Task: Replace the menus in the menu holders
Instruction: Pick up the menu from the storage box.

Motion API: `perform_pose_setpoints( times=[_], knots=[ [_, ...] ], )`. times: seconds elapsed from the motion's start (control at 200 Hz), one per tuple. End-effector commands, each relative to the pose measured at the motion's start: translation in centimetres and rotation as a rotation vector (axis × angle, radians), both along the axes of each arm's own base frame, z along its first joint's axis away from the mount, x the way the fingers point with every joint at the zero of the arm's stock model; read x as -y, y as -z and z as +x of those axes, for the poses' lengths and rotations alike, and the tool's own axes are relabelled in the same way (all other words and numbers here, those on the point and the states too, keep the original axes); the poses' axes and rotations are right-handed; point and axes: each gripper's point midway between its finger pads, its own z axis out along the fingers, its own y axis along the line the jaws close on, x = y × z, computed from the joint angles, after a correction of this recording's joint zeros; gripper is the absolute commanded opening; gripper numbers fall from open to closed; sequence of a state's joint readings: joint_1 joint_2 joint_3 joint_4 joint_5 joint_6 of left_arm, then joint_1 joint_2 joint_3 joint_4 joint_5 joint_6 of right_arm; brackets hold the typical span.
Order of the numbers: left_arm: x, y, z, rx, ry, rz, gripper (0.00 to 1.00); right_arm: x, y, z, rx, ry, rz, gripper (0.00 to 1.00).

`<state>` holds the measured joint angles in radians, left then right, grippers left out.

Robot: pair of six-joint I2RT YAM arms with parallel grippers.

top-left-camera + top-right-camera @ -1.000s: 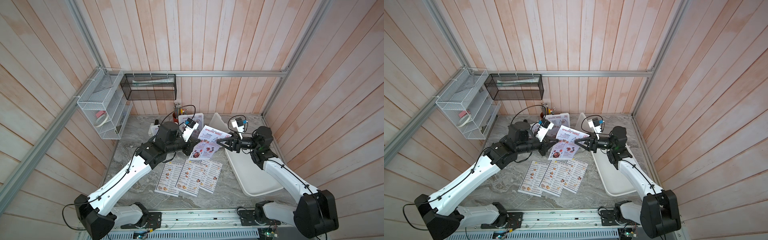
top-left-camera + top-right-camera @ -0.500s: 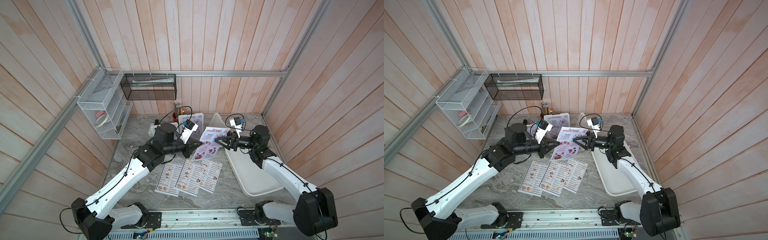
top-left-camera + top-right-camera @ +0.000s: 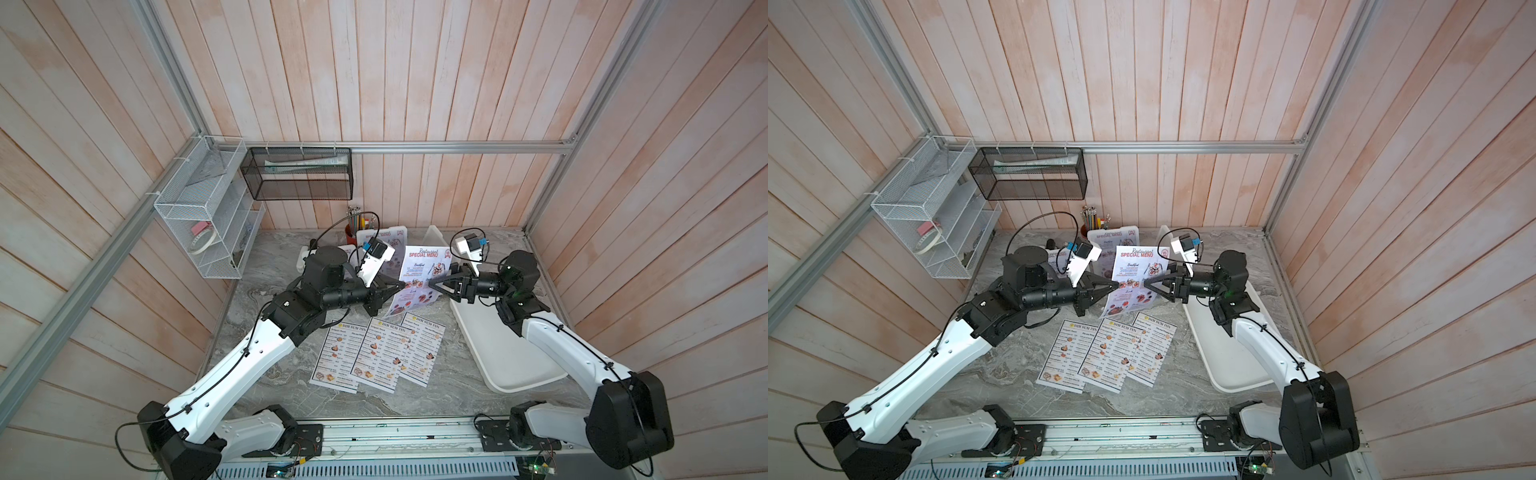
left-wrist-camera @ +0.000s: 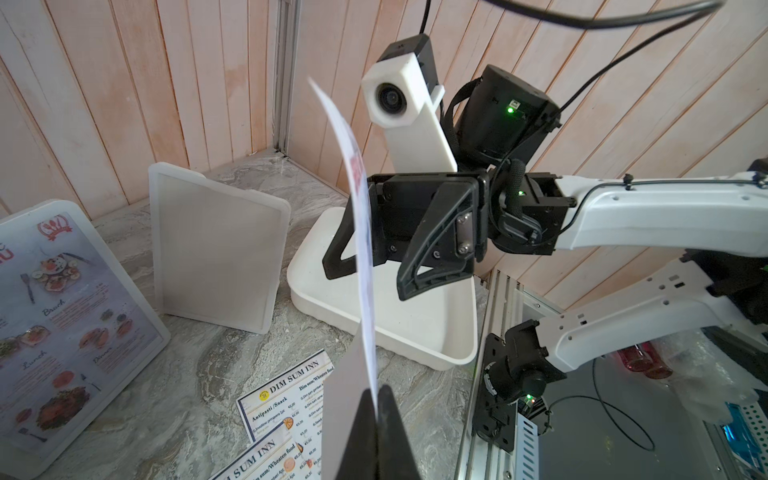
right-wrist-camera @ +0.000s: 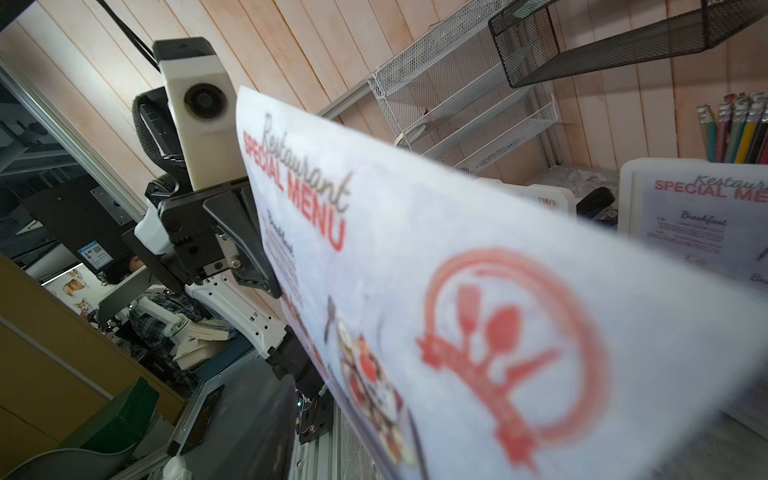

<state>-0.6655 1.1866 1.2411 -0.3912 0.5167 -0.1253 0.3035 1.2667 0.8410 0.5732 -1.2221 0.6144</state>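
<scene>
Passing a loose special-menu sheet (image 3: pixel 424 270) between arms: the left gripper (image 3: pixel 401 286) has its jaws pinched together on one side edge of the sheet, which stands upright and slightly bowed in the air. The right gripper (image 3: pixel 432 286) meets the opposite edge. Its jaws stand apart with the paper running between them, unclamped (clearest from the left wrist camera).

A second ago the two grippers were farther apart; now they have drawn closer and the right jaws have widened. Judged from this, the sheet hangs from the left gripper alone. It is a new menu, still to be put into its frame.

Just beyond the jaws stands an empty holder (image 4: pixel 216 249), its face blank, the likely home for a new sheet. Beside it, on the left gripper's side, a filled holder (image 4: pixel 62 291) shows another special menu. A third frame is mostly hidden behind the left arm. Below the jaws three dim sum sheets (image 3: pixel 378 353) lie fanned and overlapping on the tabletop (image 3: pixel 449 386). A shallow tray (image 3: pixel 519 365) lies under the right arm, and a pencil cup (image 3: pixel 351 233) stands well behind the left gripper.

Handover: the right jaws bracket the paper, so that arm is about to close on the sheet and take it over from the left gripper.
</scene>
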Motion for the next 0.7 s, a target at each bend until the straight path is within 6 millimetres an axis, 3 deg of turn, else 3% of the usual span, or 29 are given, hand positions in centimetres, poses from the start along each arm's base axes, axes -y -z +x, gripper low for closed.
perform_pose_setpoints(
  times=[0.0, 0.14, 0.305, 0.695],
  knots=[
    [-0.2, -0.4, 0.6, 0.013, -0.025, -0.009, 0.02, -0.2, -1.1, -0.8, 0.029, -0.038, 0.012, 0.54],
    [-0.5, -0.5, 0.9, 0.016, -0.042, -0.018, 0.02, 0.0, -1.3, -1.0, 0.042, -0.018, 0.011, 0.52],
    [-0.5, -0.4, 1.3, 0.005, -0.054, -0.020, 0.02, 0.1, -1.7, -1.1, 0.030, -0.007, 0.023, 0.42],
    [-0.1, 0.2, 2.3, -0.008, -0.071, -0.041, 0.02, -0.2, -2.6, -0.6, -0.030, 0.079, 0.036, 0.12]
  ],
)
